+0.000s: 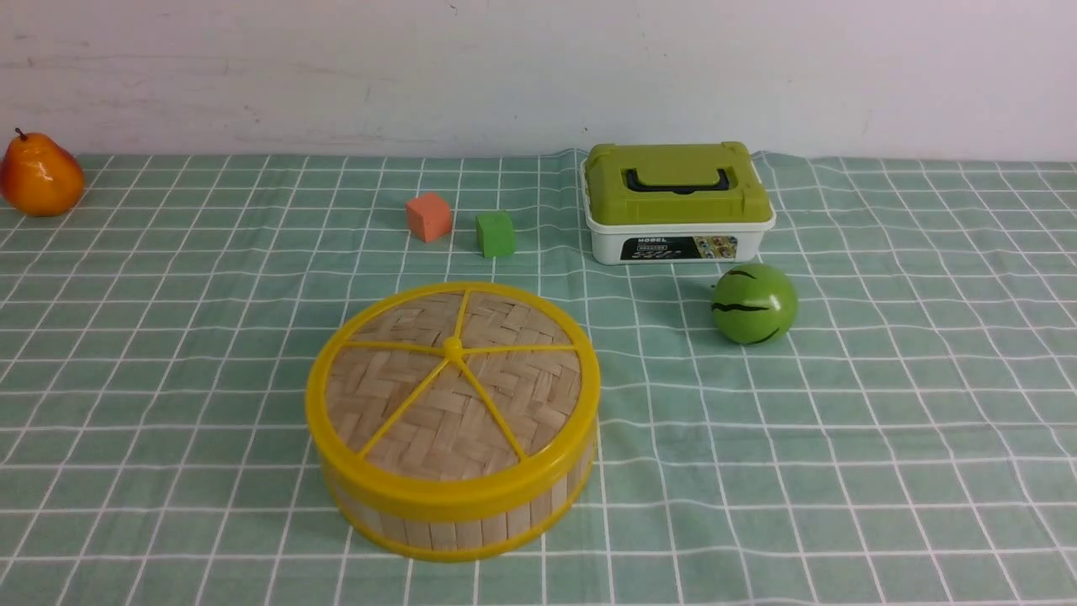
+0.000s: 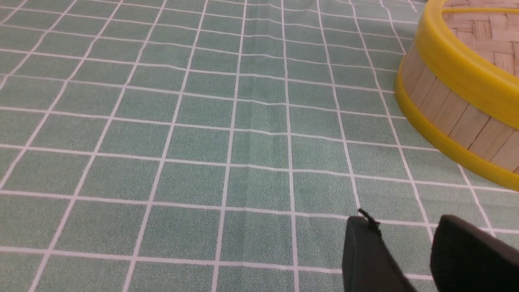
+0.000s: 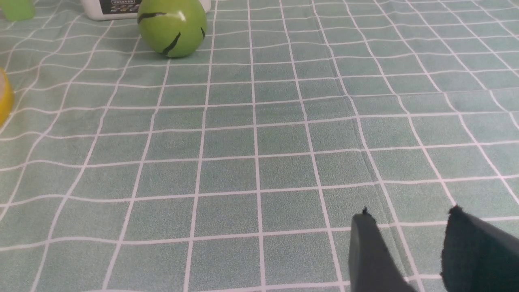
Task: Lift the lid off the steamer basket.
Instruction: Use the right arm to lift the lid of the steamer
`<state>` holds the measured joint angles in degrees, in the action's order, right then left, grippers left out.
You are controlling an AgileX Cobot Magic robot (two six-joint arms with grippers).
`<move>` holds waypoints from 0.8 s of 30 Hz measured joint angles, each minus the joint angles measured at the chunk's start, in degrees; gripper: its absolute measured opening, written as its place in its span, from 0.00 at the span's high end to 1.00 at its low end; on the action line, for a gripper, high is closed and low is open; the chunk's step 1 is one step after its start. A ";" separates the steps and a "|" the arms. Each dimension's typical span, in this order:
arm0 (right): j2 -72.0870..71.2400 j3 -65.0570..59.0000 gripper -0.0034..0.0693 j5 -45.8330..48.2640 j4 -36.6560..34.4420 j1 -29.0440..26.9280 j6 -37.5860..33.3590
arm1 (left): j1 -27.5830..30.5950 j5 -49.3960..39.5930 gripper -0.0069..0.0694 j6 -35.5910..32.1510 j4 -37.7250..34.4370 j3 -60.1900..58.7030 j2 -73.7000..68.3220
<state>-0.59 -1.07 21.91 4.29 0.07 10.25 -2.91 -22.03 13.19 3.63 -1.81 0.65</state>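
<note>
"Front view?"
"The lid (image 1: 387,404) sits on the steamer basket (image 1: 442,534), on the counter (image 1: 824,471)."
"Left wrist?"
"Left end effector (image 2: 405,227) parted, apart from the basket."
"Right wrist?"
"Right end effector (image 3: 409,219) parted too, well apart from the yellow rim."

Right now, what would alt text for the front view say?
A round bamboo steamer basket with its yellow-rimmed lid on sits on a green checked cloth; behind it are two small blocks, right of those a green-lidded box.
</note>
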 joint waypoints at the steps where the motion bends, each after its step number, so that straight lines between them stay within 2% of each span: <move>1: 0.00 0.00 0.62 0.00 0.00 0.00 0.00 | 0.00 0.00 0.60 0.00 0.00 0.00 0.00; 13: 0.00 0.00 0.62 0.00 0.00 0.00 0.00 | 0.00 0.00 0.60 0.00 0.00 0.00 0.00; 24: 0.00 0.00 0.62 0.00 3.20 0.00 0.00 | 0.00 0.00 0.60 0.00 0.00 0.00 0.00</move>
<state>-0.59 -1.07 21.91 7.49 0.07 10.25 -2.91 -22.03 13.19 3.63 -1.81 0.65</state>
